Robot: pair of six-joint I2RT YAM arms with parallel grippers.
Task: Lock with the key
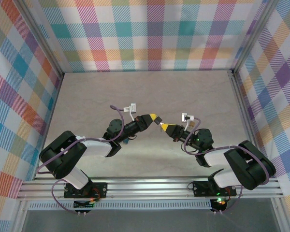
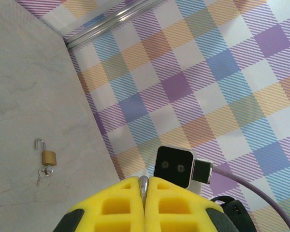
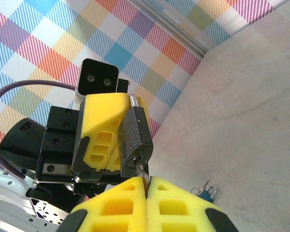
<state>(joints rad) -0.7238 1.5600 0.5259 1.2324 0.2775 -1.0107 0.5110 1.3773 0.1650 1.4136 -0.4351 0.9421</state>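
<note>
The lock is clenched in the left pincer. At its keyhole end, the right pincer grasps the key. The key's shaft runs lengthwise into the lock, so a twist looks to be next.

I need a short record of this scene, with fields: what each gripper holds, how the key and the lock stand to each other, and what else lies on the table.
left gripper: shut on the dark metal padlock, apparently by its thin shackle
right gripper: shut on the small silver key; key head hidden between the fingers
key and lock: key blade meets the padlock's keyhole; depth cannot be told
grey table: brass padlock with open shackle, small keys beside it; elsewhere a small blue item with a metal ring
</note>
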